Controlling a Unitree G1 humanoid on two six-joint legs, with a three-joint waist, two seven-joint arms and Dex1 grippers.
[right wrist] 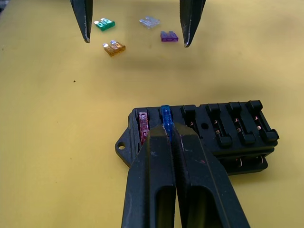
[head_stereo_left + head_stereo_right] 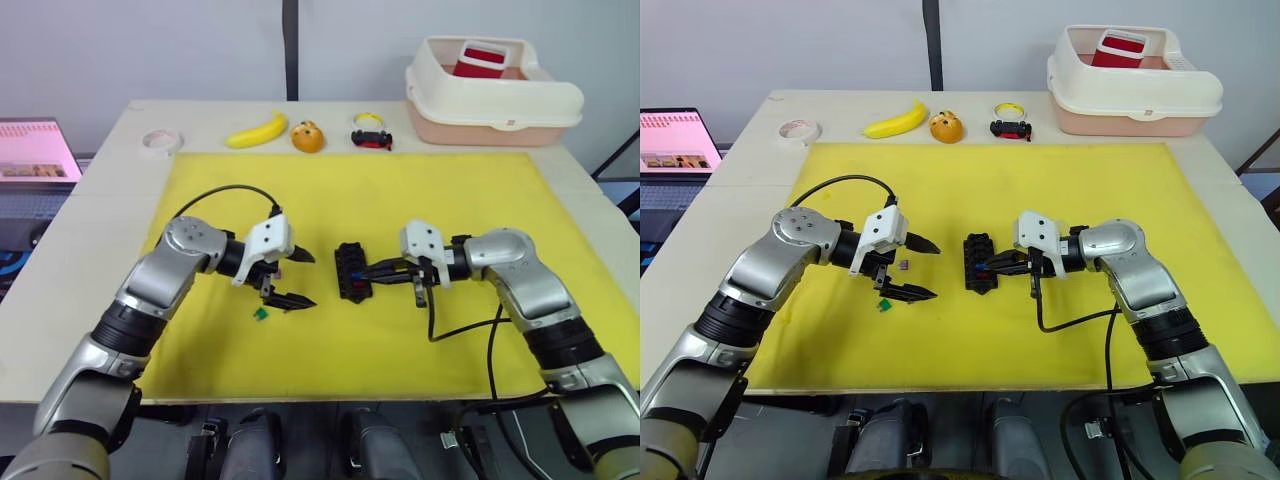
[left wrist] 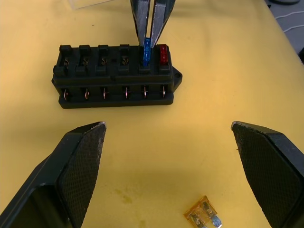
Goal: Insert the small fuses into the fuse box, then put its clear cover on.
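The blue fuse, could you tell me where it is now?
The blue fuse stands in the fuse box, beside the red fuse, pinched by the right claw.

Matt black plastic fuse box (image 3: pixel 116 76), translucent glossy fuses (image 3: pixel 203 219), yellow mat (image 2: pixel 420 200)

We record bright, even overhead light, soft short shadows, sharp focus throughout, and no notable glare.

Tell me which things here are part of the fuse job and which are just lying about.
Job: fuse box; red fuse seated; blue fuse pinched by right gripper; amber, green, clear, purple fuses loose.

Lying about: banana, orange, tape roll, cream bin.
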